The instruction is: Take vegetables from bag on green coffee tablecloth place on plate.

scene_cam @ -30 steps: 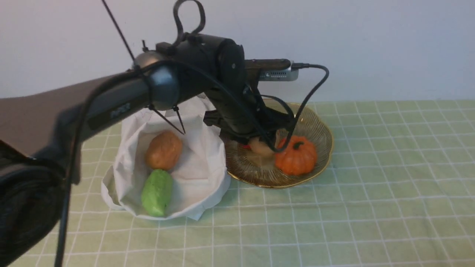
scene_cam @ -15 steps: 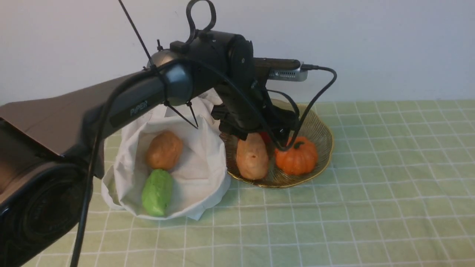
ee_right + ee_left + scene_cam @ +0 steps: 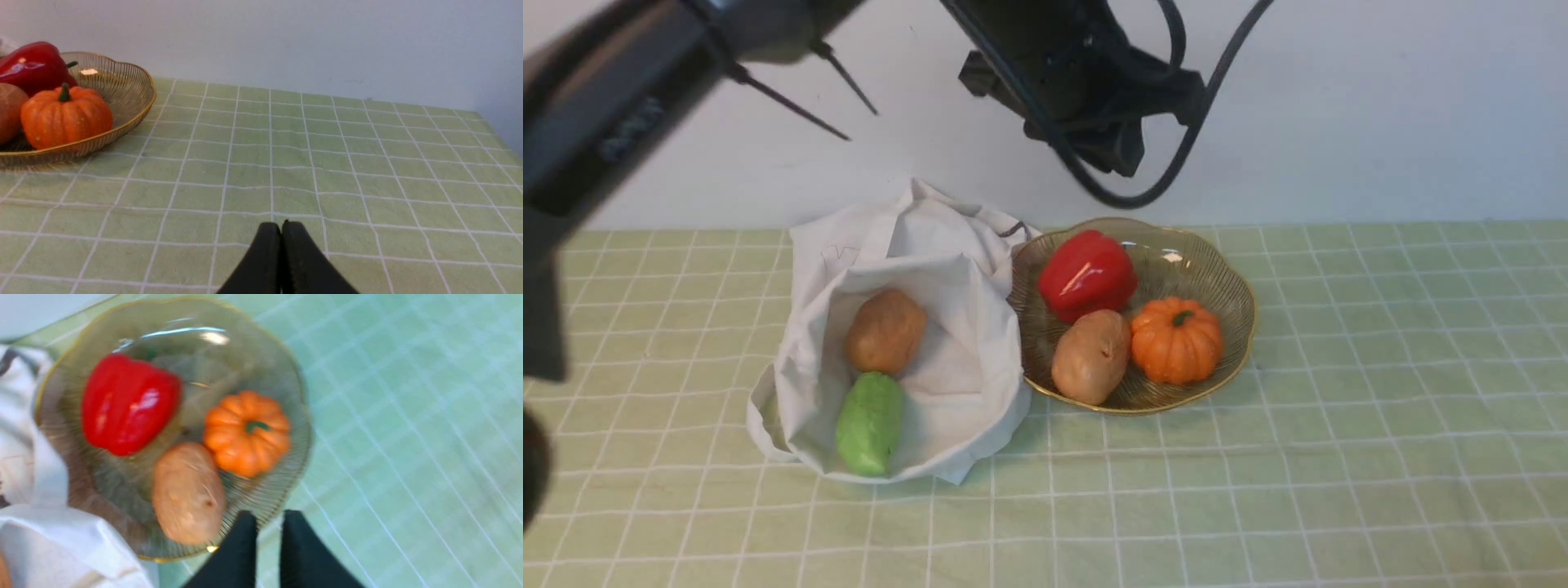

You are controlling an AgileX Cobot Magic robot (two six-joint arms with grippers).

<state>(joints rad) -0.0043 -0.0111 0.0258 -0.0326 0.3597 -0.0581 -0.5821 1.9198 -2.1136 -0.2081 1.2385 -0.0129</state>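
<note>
tan potato [image 3: 1091, 356] on plate [image 3: 1213, 265], brown potato [image 3: 885, 331] in bag [image 3: 968, 269]

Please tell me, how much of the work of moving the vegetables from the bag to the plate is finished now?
Done: one light potato lies on the plate. In hand: nothing. The left tool hangs empty, slightly open, by the plate's edge, and the right tool is shut over the tablecloth. Left: the darker potato and the green vegetable lie in the bag.
</note>
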